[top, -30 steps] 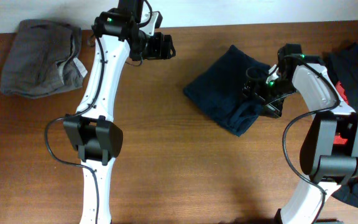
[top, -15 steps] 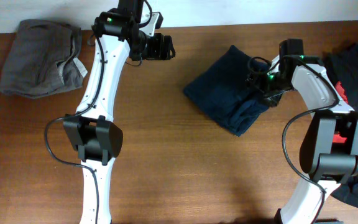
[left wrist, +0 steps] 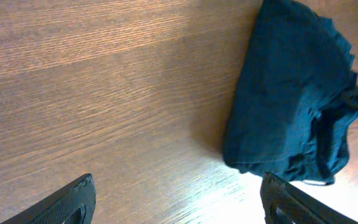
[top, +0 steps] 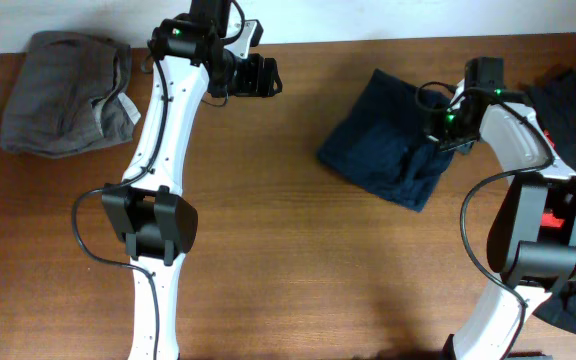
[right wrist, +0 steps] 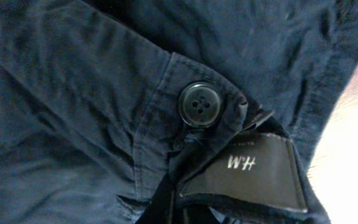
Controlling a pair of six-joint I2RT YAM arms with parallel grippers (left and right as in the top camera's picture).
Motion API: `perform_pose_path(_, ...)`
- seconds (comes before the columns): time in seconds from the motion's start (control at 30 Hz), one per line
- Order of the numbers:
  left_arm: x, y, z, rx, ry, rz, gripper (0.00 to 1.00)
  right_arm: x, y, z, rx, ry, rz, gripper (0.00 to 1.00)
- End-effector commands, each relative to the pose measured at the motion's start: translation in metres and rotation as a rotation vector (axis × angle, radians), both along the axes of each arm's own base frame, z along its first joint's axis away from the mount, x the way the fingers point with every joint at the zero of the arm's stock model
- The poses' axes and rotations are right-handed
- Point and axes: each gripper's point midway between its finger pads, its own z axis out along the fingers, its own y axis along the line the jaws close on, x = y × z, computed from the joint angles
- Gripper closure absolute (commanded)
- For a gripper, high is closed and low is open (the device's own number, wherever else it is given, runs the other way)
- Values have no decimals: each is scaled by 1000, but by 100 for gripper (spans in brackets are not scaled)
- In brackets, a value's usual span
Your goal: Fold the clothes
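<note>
The clothes' large navy-blue garment (top: 383, 155) lies crumpled right of the table's centre. My right gripper (top: 442, 138) is shut on its right-hand edge. In the right wrist view the navy garment (right wrist: 73, 124) fills the frame, with a dark button (right wrist: 197, 104) and a black label (right wrist: 247, 174). The right gripper (right wrist: 188, 211) pinches the waistband fold just below them. My left gripper (top: 264, 75) hovers open over bare wood at the back, apart from the cloth. In the left wrist view its fingertips (left wrist: 64, 202) stand wide, and the navy garment (left wrist: 284, 106) lies to the right.
A grey-olive garment (top: 63, 90) sits bunched at the back left corner. A heap of black clothes (top: 573, 105) with a red piece (top: 552, 150) lies at the right edge, close to the right arm. Brown wooden tabletop (top: 288, 250) spans the front.
The right gripper closed on the navy garment's edge and drew it to the right and slightly back. The left arm has stayed still.
</note>
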Motion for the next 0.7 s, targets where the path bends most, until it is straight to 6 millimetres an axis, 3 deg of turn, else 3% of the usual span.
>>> perform_pose_path(0.0,1,-2,4,5,-34,-44,16,21,-20,25,-178,-92,146,96)
perform_pose_path(0.17,1,-2,4,10,-39,-56,16,12,-77,24,-502,-4,67,96)
perform_pose_path(0.2,1,-2,4,10,-40,-58,16,10,-86,26,-541,9,48,91)
perform_pose_path(0.23,1,-2,4,10,-41,-57,16,9,-90,27,-556,14,40,80)
perform_pose_path(0.27,1,-2,4,10,-41,-58,16,8,-91,28,-565,16,36,59)
perform_pose_path(0.3,1,-2,4,10,-41,-57,16,7,-93,29,-574,20,32,29)
perform_pose_path(0.33,1,-2,4,10,-41,-58,16,5,-96,30,-588,26,25,9)
perform_pose_path(0.37,1,-2,4,10,-41,-58,16,4,-98,31,-599,34,10,4)
perform_pose_path(0.47,0,-2,4,11,-36,-58,16,-2,-101,37,-599,56,-48,2)
perform_pose_path(0.57,0,-2,4,11,-35,-58,16,8,-77,53,-469,8,-7,7)
perform_pose_path(0.67,1,-2,4,10,-42,-57,16,30,-36,81,-271,-106,83,36)
